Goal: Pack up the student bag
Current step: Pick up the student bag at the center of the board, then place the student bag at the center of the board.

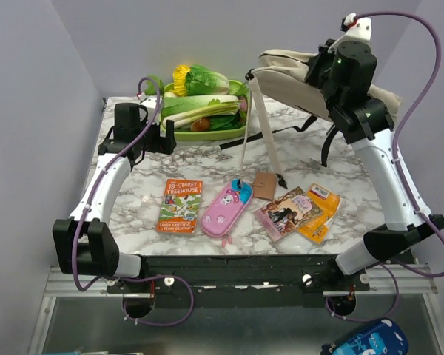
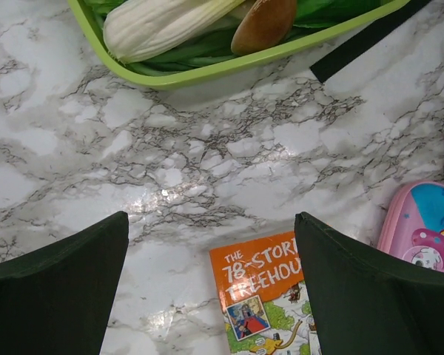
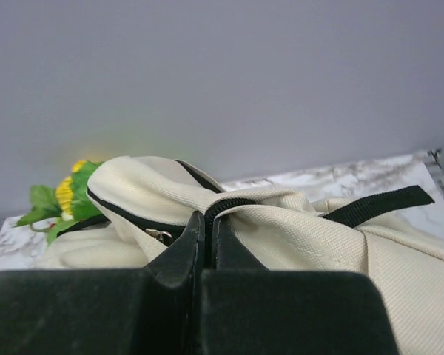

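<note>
Green tray of vegetables, orange Treehouse book, pink pencil case, two overlapping booklets, marble table

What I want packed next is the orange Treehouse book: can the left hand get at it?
Probably yes. The left hand hangs open near the orange book, lying flat with nothing on it, the pencil case beside it.

Tabletop: white marble pattern with grey veins, glossy, with a small glare spot in the left wrist view.
Back wall: plain pale grey panel along the far edge.
Side walls: matching plain panels at the left and right edges.
Near edge: black bar, then a metal rail.
Below the rail: dull grey sheet.
Light: soft, even.
</note>
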`<action>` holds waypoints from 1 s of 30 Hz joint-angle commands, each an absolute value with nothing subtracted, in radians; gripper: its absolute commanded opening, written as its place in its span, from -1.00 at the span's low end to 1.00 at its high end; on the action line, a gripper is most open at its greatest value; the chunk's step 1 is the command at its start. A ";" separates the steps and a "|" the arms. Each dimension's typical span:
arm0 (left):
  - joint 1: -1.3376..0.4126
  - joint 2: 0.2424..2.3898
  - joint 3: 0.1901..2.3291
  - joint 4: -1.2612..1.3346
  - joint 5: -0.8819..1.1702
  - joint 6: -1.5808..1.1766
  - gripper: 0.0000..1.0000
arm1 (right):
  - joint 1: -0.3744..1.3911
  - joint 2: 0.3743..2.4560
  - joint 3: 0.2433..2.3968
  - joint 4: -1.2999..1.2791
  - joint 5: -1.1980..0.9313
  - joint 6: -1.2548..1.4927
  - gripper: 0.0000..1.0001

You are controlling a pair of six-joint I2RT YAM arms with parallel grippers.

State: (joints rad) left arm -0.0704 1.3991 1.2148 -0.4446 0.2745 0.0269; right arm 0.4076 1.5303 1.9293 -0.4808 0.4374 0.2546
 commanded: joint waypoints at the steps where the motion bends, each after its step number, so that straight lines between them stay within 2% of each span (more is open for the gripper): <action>1: -0.020 1.342 1.190 -0.378 0.314 -0.090 0.97 | 0.510 1.564 2.139 -0.474 0.407 0.078 -0.99; 3: 0.079 1.348 1.198 -0.356 0.365 -0.221 0.97 | 0.540 1.595 2.256 -0.518 0.348 0.058 -0.99; 8: 0.294 1.408 1.232 -0.322 0.573 -0.399 0.97 | 0.658 1.657 2.353 -0.502 0.162 0.009 -0.99; 13: 0.325 1.373 1.192 -0.308 0.588 -0.364 0.98 | 0.774 1.632 2.292 -0.396 -0.107 -0.123 -0.99; 17: 0.345 1.298 1.155 -0.278 0.563 -0.359 0.98 | 0.850 1.517 2.013 -0.162 -0.399 -0.170 -0.99; 19: 0.365 1.281 1.150 -0.262 0.555 -0.360 0.98 | 0.848 1.456 1.851 -0.052 -0.465 -0.173 -0.99; 24: 0.373 1.244 1.157 -0.252 0.541 -0.339 0.98 | 0.850 1.372 1.510 -0.009 -0.515 -0.195 -0.99; 28: 0.368 1.226 1.140 -0.226 0.615 -0.301 0.98 | 0.848 1.322 1.115 0.075 -0.508 -0.157 -0.99; 30: 0.333 1.230 1.143 -0.242 0.673 -0.261 0.98 | 0.850 1.298 1.010 0.122 -0.467 -0.134 -0.97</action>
